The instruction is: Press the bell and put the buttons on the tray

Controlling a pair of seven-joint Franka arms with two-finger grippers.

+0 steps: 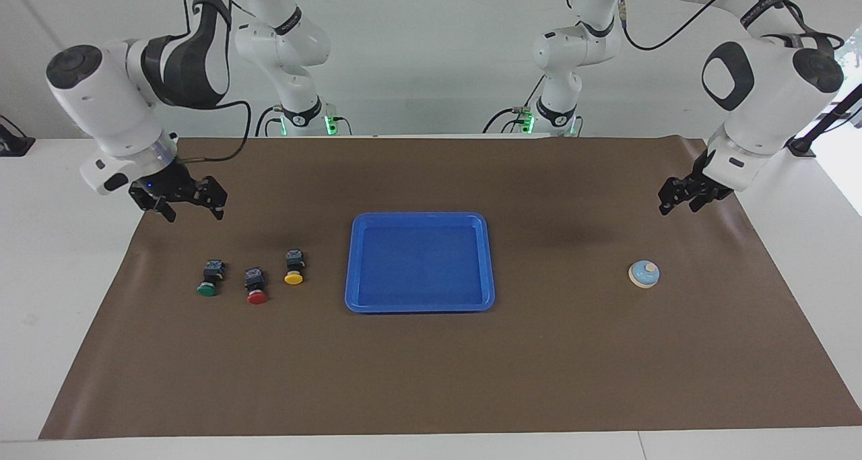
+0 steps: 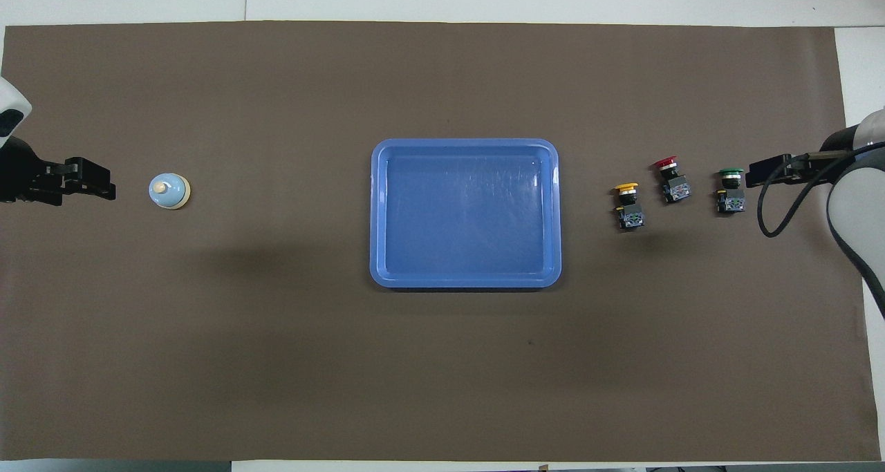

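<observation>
The blue tray (image 1: 419, 216) lies empty in the middle of the brown mat; it also shows in the overhead view (image 2: 464, 143). The green button (image 1: 209, 279) (image 2: 730, 190), red button (image 1: 256, 286) (image 2: 671, 180) and yellow button (image 1: 293, 267) (image 2: 629, 206) lie in a row beside the tray, toward the right arm's end. The bell (image 1: 644, 274) (image 2: 169, 191) stands toward the left arm's end. My right gripper (image 1: 192, 207) (image 2: 760, 171) is open and empty, raised over the mat beside the green button. My left gripper (image 1: 680, 201) (image 2: 90, 182) is open and empty, raised over the mat beside the bell.
The brown mat (image 1: 431, 379) covers most of the white table (image 1: 40, 278). Both arm bases stand at the robots' edge of the table, with cables by them.
</observation>
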